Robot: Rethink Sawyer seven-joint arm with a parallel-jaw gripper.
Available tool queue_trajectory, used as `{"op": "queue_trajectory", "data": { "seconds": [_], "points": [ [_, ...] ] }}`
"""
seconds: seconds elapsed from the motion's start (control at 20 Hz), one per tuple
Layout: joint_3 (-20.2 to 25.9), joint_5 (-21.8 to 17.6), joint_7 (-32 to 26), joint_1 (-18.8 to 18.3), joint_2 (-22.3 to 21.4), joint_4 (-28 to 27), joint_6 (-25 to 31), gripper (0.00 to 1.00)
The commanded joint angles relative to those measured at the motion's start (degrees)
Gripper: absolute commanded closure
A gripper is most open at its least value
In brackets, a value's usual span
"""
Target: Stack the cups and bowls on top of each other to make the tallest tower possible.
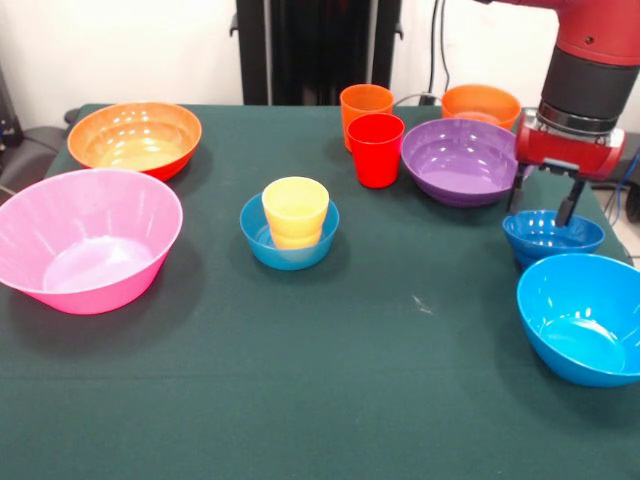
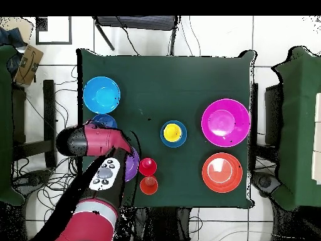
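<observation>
We find the red and black gripper point(image 1: 545, 205) hanging just over the small glossy blue plastic bowl point(image 1: 552, 236), its two dark jaws spread and pointing straight down. The jaw tips reach the bowl's far rim; in the front view we cannot tell whether they straddle that rim or merely hover at it. So the relation the coming move turns on is plain: the bowl lies directly under the jaws, its open mouth up, its wall the only thing thin enough to pinch. Being round, it has no long axis to line up with.

Just beside the jaws towards the arm's side sits the medium purple plastic bowl point(image 1: 460, 159), and behind that the small orange plastic bowl point(image 1: 481, 104). On the near side of the jaws rests the medium bright blue plastic bowl point(image 1: 583, 318), close to the small one.

Well apart from the jaws, across the dark green desk point(image 1: 330, 380), a yellow plastic tumbler point(image 1: 295, 212) stands inside another small blue bowl point(image 1: 289, 245). We judge a short descent and a closing on the rim would be next.
</observation>
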Motion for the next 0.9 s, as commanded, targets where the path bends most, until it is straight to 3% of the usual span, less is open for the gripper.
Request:
{"op": "queue_trajectory", "data": {
  "seconds": [0.05,0.9],
  "points": [
    [2.8,-0.1,8.0,-1.0,1.7,-0.5,0.6,0.0],
    [2.0,-0.5,8.6,-0.5,4.9,-1.8,-5.5,0.0]
  ]
}}
